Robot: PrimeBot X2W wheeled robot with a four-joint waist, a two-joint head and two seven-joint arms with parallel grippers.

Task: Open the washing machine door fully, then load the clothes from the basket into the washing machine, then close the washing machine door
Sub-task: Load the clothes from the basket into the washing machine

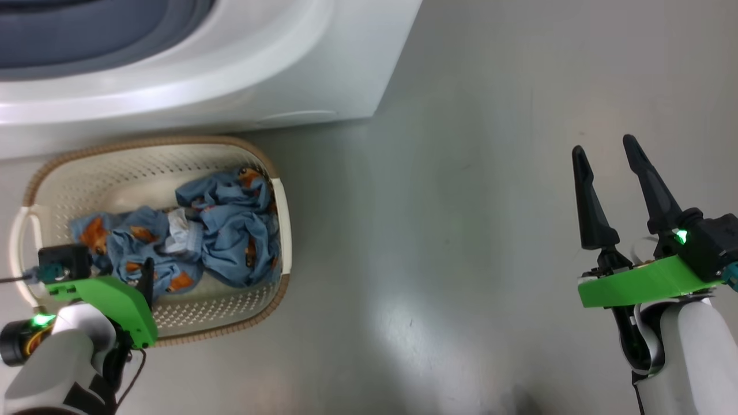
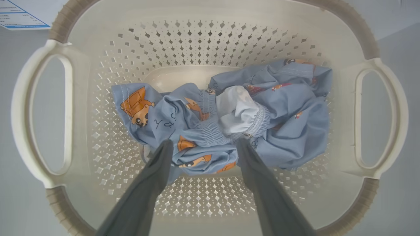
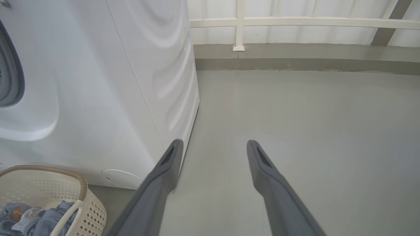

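My left end effector (image 2: 204,142) hangs over the basket (image 2: 210,39) with its fingers spread wide and pointing down, holding nothing. Their tips stand either side of a bunched fold of the clothes (image 2: 279,108). My right end effector (image 1: 604,147) is equally wide and empty, well apart over bare floor (image 1: 461,230).

The basket sits on the floor just before the washer (image 1: 230,75), and the clothes are all it holds. They lie in a crumpled blue heap across its bottom, with a cream patch and a gathered elastic band (image 2: 249,121) near the middle.

I judge them light, soft and limp; they should trail and may snag on the rim when lifted. The thick bunch by the elastic band, between my fingers, looks the best hold, since a thin single layer could slip out.
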